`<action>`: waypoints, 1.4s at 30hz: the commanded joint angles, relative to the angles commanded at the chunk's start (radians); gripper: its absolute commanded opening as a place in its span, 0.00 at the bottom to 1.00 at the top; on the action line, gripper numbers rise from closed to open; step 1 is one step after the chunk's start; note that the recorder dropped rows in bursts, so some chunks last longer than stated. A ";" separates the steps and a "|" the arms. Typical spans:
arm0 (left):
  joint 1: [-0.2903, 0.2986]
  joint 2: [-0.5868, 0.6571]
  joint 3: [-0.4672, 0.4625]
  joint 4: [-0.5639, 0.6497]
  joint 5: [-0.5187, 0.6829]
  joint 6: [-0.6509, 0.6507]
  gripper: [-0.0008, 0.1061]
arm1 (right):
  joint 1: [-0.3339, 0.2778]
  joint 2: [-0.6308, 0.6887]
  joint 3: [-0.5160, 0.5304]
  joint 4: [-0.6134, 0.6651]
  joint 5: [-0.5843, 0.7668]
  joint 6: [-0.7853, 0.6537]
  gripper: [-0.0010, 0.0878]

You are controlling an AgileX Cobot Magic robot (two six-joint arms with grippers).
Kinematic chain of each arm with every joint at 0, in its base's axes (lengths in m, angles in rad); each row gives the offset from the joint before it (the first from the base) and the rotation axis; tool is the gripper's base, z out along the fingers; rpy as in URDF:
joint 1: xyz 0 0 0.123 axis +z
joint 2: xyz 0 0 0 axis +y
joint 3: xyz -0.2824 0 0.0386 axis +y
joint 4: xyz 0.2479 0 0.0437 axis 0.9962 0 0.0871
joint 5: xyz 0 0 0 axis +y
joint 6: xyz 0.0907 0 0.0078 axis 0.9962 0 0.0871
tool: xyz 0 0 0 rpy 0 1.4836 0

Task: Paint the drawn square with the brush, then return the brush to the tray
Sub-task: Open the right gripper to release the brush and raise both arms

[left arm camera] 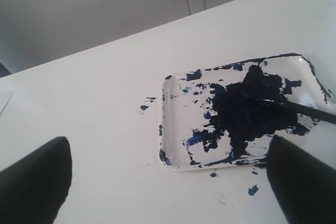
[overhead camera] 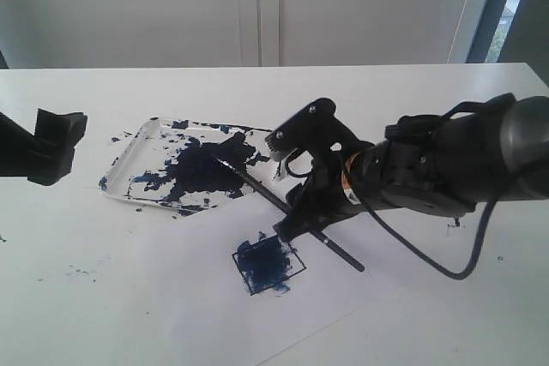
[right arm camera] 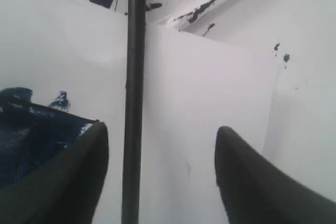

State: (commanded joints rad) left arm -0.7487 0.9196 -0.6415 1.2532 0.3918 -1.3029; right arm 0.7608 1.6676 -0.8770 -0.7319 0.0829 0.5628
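The brush (overhead camera: 283, 210) lies slanted, with its bristle end on the dark blotch in the tray (overhead camera: 129, 160) and its handle reaching out over the paper past the drawn square (overhead camera: 268, 263), which is smeared dark blue. My right gripper (overhead camera: 290, 179) is open astride the handle. In the right wrist view the handle (right arm camera: 134, 103) runs between the fingers of the right gripper (right arm camera: 163, 129), close to one finger and not gripped, with the blue square (right arm camera: 31, 145) beside it. My left gripper (left arm camera: 168, 142) is open over the bare table near the tray (left arm camera: 167, 124), and it is the black shape at the left (overhead camera: 51, 145) in the exterior view.
The white paper sheet (overhead camera: 283, 323) lies in front of the tray, and its edge (right arm camera: 273, 103) shows beside my right gripper. Small blue paint spots (left arm camera: 253, 189) dot the table around the tray. A wall runs behind the table's far edge.
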 joint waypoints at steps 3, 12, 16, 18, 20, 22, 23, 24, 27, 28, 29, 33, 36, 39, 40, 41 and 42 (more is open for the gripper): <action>0.000 0.000 0.000 0.007 0.000 0.002 0.99 | 0.039 -0.108 0.000 0.002 0.017 0.017 0.43; 0.000 0.000 0.000 0.010 -0.006 0.002 0.99 | 0.120 -0.394 0.009 0.038 0.161 0.050 0.01; 0.000 0.000 0.000 0.010 -0.006 0.002 0.99 | 0.120 -0.510 0.013 0.121 0.295 0.050 0.01; 0.000 0.000 0.000 0.010 -0.006 0.002 0.99 | 0.120 -0.549 0.013 0.129 0.306 0.050 0.01; 0.000 0.000 0.000 0.010 -0.006 0.002 0.99 | 0.120 -0.573 0.013 0.129 0.306 0.050 0.01; 0.000 0.000 0.000 0.010 -0.006 0.002 0.99 | 0.120 -0.588 0.013 0.129 0.306 0.050 0.01; 0.000 0.000 0.000 0.010 -0.006 0.002 0.99 | 0.120 -0.588 0.013 0.129 0.306 0.050 0.01; 0.000 0.000 0.000 0.010 -0.006 0.002 0.99 | 0.120 -0.588 0.013 0.129 0.306 0.050 0.01; 0.000 0.000 0.000 0.010 -0.006 0.002 0.99 | 0.120 -0.588 0.013 0.129 0.306 0.050 0.01; 0.000 0.000 0.000 0.010 -0.006 0.002 0.99 | 0.120 -0.588 0.013 0.129 0.306 0.050 0.01; 0.000 0.000 0.000 0.010 -0.006 0.002 0.99 | 0.120 -0.588 0.013 0.129 0.306 0.050 0.01; 0.000 0.000 0.000 0.010 -0.006 0.002 0.99 | 0.120 -0.588 0.013 0.129 0.306 0.050 0.01; 0.000 0.000 0.000 0.010 -0.011 0.000 0.99 | 0.120 -0.588 0.013 0.129 0.306 0.050 0.01; 0.003 0.000 0.000 0.010 -0.017 0.000 0.99 | 0.120 -0.593 0.013 0.129 0.306 0.050 0.01; 0.008 -0.006 0.000 0.010 -0.035 0.000 0.99 | 0.120 -0.601 0.013 0.129 0.306 0.050 0.01; 0.011 -0.018 0.000 0.010 -0.048 0.000 0.99 | 0.120 -0.608 0.013 0.129 0.304 0.050 0.01; 0.011 -0.027 0.000 0.010 -0.050 0.000 0.99 | 0.120 -0.613 0.013 0.129 0.300 0.050 0.01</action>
State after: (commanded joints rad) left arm -0.7381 0.8929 -0.6415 1.2631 0.3420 -1.3032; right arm 0.8807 1.0546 -0.8645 -0.6029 0.3825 0.6128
